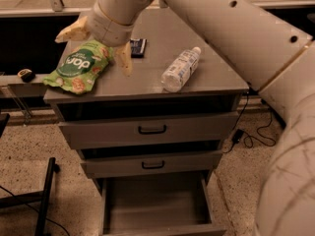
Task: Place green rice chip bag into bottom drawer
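Note:
The green rice chip bag (77, 66) lies flat at the left front corner of the grey cabinet top (206, 77), partly overhanging the edge. My gripper (93, 45) hangs over the bag's far end, open, with one tan finger (70, 32) to the left and the other finger (125, 59) to the right of the bag. It holds nothing. The bottom drawer (158, 210) is pulled out and open below, its grey interior bare.
A clear water bottle (180, 69) lies on its side right of centre on the top. A small dark packet (138, 47) lies behind the gripper. Two shallower drawers (150, 130) with black handles are slightly pulled out. My large arm (256, 48) fills the upper right.

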You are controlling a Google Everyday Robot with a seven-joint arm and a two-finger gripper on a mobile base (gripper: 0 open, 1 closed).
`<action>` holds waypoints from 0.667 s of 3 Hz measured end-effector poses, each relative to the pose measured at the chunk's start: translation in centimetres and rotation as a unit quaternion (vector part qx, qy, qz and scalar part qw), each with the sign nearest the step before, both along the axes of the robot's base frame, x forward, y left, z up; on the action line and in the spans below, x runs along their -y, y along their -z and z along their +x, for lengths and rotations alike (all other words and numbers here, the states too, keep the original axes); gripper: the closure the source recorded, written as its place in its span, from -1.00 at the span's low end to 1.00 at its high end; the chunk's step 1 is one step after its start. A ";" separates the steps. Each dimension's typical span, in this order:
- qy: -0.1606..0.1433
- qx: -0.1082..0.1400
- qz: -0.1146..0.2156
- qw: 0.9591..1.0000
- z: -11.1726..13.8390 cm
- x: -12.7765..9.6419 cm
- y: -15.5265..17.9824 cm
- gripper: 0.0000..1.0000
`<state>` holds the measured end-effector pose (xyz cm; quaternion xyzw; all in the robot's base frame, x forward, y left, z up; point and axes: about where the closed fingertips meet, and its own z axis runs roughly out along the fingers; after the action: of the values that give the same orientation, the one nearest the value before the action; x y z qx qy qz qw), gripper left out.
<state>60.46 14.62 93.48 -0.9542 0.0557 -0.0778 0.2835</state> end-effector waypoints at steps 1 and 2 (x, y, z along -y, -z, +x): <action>-0.005 -0.014 -0.010 1.000 0.6 -2.4 2.1 -1.00; 0.022 -0.022 0.003 1.000 3.6 -5.2 3.4 -1.00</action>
<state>64.01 19.81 90.11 -0.9534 0.0829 -0.0629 0.2833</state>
